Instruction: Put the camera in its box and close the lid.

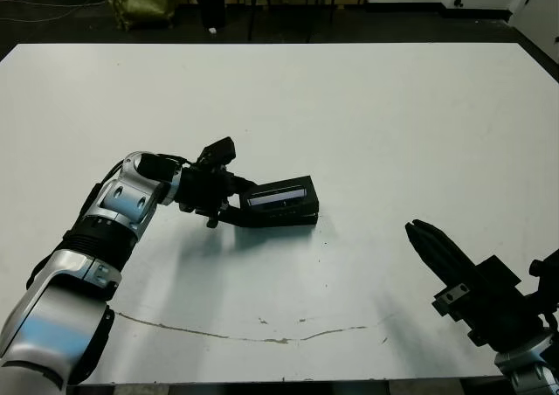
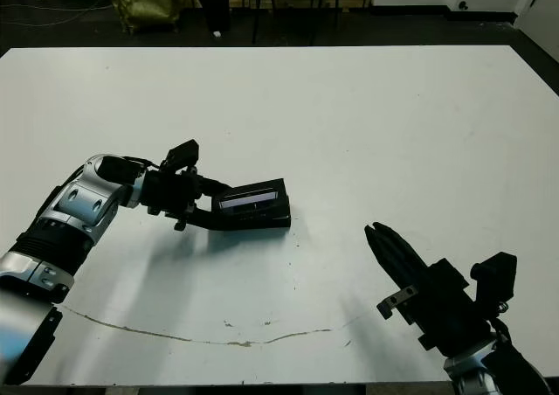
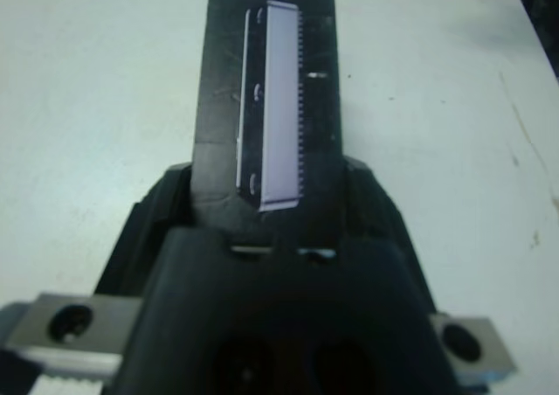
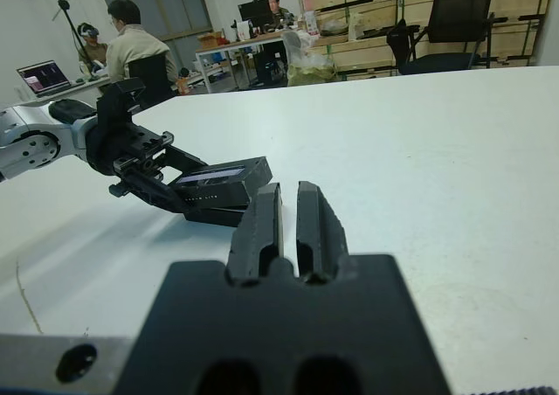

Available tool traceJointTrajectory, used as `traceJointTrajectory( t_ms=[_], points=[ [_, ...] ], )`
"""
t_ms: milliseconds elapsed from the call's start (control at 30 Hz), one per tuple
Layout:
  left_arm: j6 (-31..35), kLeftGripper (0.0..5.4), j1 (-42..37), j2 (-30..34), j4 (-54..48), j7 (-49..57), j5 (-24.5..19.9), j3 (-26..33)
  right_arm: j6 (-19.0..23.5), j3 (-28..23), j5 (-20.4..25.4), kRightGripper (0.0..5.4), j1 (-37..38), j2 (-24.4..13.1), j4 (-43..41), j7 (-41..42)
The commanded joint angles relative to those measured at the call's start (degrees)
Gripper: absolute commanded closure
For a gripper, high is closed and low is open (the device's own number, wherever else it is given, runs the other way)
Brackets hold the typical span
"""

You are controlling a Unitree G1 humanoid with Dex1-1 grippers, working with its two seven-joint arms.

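Right gripper (image 4: 288, 216): two black fingers side by side, nearly touching.
Left gripper (image 4: 179, 194): black, clamped on flat black lid with glossy silvery strip (image 4: 218, 179).
Lid: tilted over shallow black box (image 4: 229, 213).
Surface: white table (image 4: 419, 150).
Background: seated people at desks.

We see a broad white table (image 1: 367, 115) filling most of our view, its far edge meeting a dark floor. On it, left of centre and toward the near side, lies the black box (image 1: 279, 216), and the lid (image 1: 281, 194) with its silvery strip sits on top of it, tilted, though we cannot tell how closely the two meet. Along the near edge a thin, wavering brownish line (image 1: 253, 336) runs across the surface, perhaps a crack or stain.
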Motion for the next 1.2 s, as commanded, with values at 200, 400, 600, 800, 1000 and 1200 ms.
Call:
traceJointTrajectory(
  t_ms=[200, 400, 600, 800, 1000, 1200],
  points=[
    [0.1, 2.98, 1.1, 0.5, 2.0, 1.2, 2.8, -1.1, 1.3, -0.5, 0.8, 5.4, 0.6, -0.5, -0.2, -0.6],
    [-1.0, 2.98, 0.9, 0.5, 2.0, 2.3, 4.6, -2.3, 0.1, -0.5, 0.4, 5.4, 0.6, -0.5, 0.3, 0.3],
    [-0.2, 2.98, 0.0, -1.1, 3.7, 2.0, 4.8, -2.5, 0.1, -0.8, 0.9, 5.4, 1.1, -0.6, -0.4, 0.6],
    [-3.1, 2.98, -0.9, -1.6, 5.0, 2.2, 5.4, -2.1, -0.2, -0.9, 0.4, 5.4, 1.3, -0.6, -0.1, 0.9],
    [-3.1, 2.98, -1.9, -1.2, 5.5, 1.2, 5.6, -1.8, 0.3, -0.8, 1.3, 5.4, 1.0, -0.5, 0.4, 1.1],
    [-3.3, 2.98, -2.7, -1.7, 6.0, 0.7, 6.4, -2.2, -0.3, -1.1, 0.6, 5.4, 1.4, -0.5, 0.2, 1.3]
  ],
)
